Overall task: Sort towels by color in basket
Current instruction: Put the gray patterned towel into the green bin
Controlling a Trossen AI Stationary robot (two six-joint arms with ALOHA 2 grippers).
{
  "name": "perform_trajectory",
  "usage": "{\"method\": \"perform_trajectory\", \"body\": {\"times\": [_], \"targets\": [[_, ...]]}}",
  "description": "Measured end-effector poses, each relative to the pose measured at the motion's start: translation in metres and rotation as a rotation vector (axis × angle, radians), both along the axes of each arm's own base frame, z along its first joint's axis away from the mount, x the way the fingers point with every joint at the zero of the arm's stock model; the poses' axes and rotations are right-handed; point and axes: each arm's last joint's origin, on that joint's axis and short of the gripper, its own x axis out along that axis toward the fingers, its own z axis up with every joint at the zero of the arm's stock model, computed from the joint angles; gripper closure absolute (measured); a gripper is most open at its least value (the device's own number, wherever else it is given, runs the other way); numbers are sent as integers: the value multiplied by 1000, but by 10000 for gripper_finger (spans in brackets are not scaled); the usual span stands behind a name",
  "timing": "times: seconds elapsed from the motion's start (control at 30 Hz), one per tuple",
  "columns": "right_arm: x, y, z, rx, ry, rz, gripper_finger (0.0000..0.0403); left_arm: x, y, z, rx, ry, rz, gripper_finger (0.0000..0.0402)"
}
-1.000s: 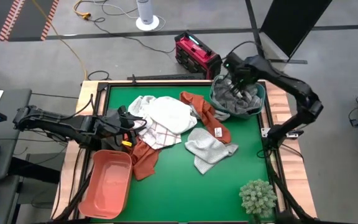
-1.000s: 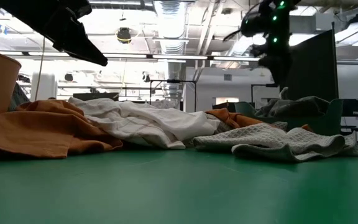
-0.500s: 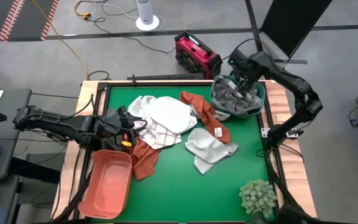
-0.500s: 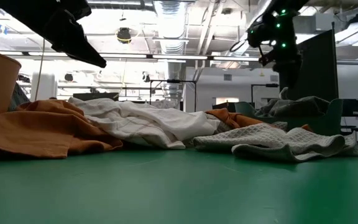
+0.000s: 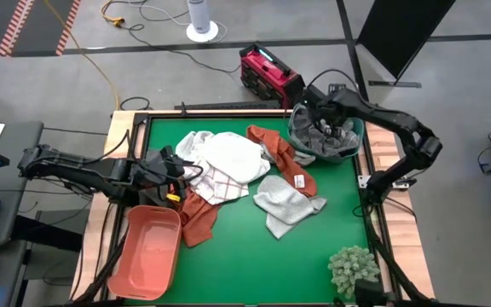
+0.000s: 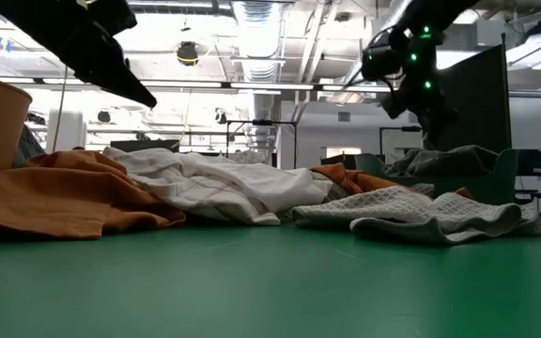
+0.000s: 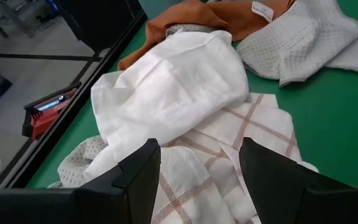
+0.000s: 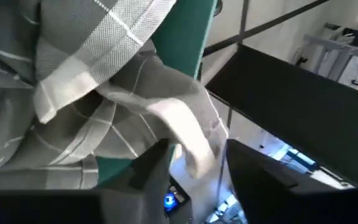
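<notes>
A pile of towels lies mid-table: a plain white towel (image 5: 233,153) on a white towel with thin checks (image 5: 220,181), a rust-orange towel (image 5: 284,158), another rust-orange one (image 5: 196,215) and a pale grey towel (image 5: 288,200). Grey checked towels (image 5: 322,141) fill the teal basket (image 5: 358,128) at the far right corner. My left gripper (image 7: 199,146) is open above the pile's left edge. My right gripper (image 8: 197,149) is open above the basket, with a pale fold of grey checked towel (image 8: 188,134) between its fingers. My right gripper comes at the basket's grey checked towel from above, and the towel's pale fold (image 8: 188,134) stands in the gap between the open fingers. I cannot tell whether a finger touches it. The towel rests in the basket.
A salmon basket (image 5: 147,251) sits at the near left corner, next to the rust-orange towel. A spiky pale-green plant ball (image 5: 354,269) stands at the near right corner. Bare green table (image 5: 245,264) lies along the near edge. A red box (image 5: 269,75) is on the floor beyond the far edge.
My right gripper has swung above the teal basket, first slightly toward the table's right edge, then back toward the left and a little lower. The towels on the table have not moved.
</notes>
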Motion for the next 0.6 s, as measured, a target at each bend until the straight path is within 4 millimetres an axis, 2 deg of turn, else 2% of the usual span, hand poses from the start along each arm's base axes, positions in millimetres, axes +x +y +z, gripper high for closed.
{"method": "perform_trajectory", "body": {"times": [0.1,0.2,0.23,0.37,0.53,0.6], "targets": [[-2,1,-13,8,6,-11,278,0,0,0,0,-1,0,191],[0,4,-19,23,-26,-14,367,0,0,0,0,-2,0,191],[1,5,-20,38,-42,-9,378,0,0,0,0,-2,0,191],[11,15,-21,72,-109,11,373,0,0,0,0,-5,0,191],[23,29,-26,323,-368,1,378,1,0,1,-1,-12,1,191],[25,29,-31,335,-411,-29,378,1,0,1,-1,-13,1,191]]}}
